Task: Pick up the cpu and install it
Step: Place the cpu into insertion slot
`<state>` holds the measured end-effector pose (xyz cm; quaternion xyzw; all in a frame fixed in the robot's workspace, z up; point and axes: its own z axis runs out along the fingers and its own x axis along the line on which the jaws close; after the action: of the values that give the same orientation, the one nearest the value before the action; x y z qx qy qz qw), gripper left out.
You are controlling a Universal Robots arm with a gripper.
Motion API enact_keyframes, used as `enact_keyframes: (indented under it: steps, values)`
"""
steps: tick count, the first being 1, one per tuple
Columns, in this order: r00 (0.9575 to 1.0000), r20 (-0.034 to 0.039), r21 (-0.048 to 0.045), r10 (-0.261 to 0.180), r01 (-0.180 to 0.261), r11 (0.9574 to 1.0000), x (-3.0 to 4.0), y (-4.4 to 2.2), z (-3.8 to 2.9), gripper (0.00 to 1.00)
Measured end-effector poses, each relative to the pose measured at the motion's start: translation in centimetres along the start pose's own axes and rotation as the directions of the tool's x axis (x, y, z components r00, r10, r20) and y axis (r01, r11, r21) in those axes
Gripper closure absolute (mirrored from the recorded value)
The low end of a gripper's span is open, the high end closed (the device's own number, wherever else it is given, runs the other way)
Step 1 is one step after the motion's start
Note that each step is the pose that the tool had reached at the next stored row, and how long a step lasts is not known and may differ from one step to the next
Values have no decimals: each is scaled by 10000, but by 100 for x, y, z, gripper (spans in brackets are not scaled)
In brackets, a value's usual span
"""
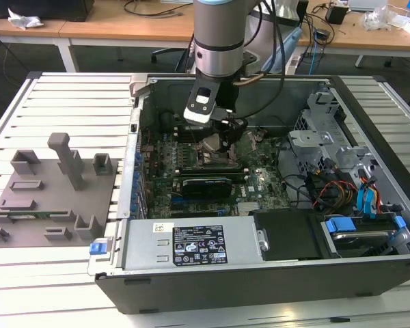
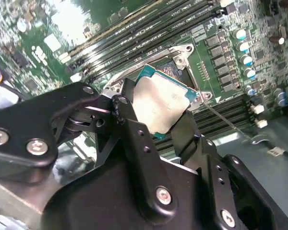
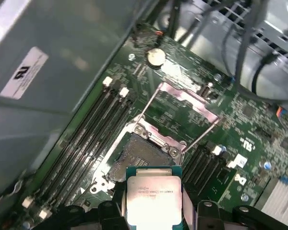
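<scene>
Gripper (image 2: 157, 115) around one cpu (image 2: 162, 101) above one socket (image 3: 134, 154)

- Bright, even room light is seen from above in the exterior view, and the slatted table (image 1: 55, 89) is washed pale.
- The motherboard (image 1: 256, 181) is left dimmer, in shade.
- In the second wrist view, a white patch of glare is thrown across the motherboard (image 2: 69, 19).
- The cpu (image 3: 153, 199) lid is nearly burnt out by reflection in the first wrist view.
- A gentler sheen is carried in the second wrist view.
</scene>
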<state>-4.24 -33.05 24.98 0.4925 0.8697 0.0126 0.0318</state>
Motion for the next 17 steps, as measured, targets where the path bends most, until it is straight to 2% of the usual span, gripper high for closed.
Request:
enact_keyframes:
  steps: [2,4,5,6,8,10,11,14,15,16,17]
  values:
    - [9971,42,31,763,-763,9971,0,0,6,45]
    - [9934,64,46,1150,-1150,9934,0,-1,9,45]
    - [9895,82,57,1446,-1446,9895,0,-1,12,45]
    - [9826,106,70,1852,-1853,9827,1,-1,16,45]
    - [9751,129,82,2216,-2217,9751,1,-1,19,45]
    - [9625,160,97,2710,-2712,9625,1,-1,25,45]
    - [9581,171,101,2858,-2860,9582,1,-2,27,45]
    - [9337,219,119,3575,-3578,9337,2,-2,37,45]
    - [9205,242,125,3900,-3904,9206,2,-2,42,45]
    - [9092,258,130,4155,-4159,9093,2,-3,50,45]
    - [9018,265,136,4312,-4317,9019,3,-4,56,45]
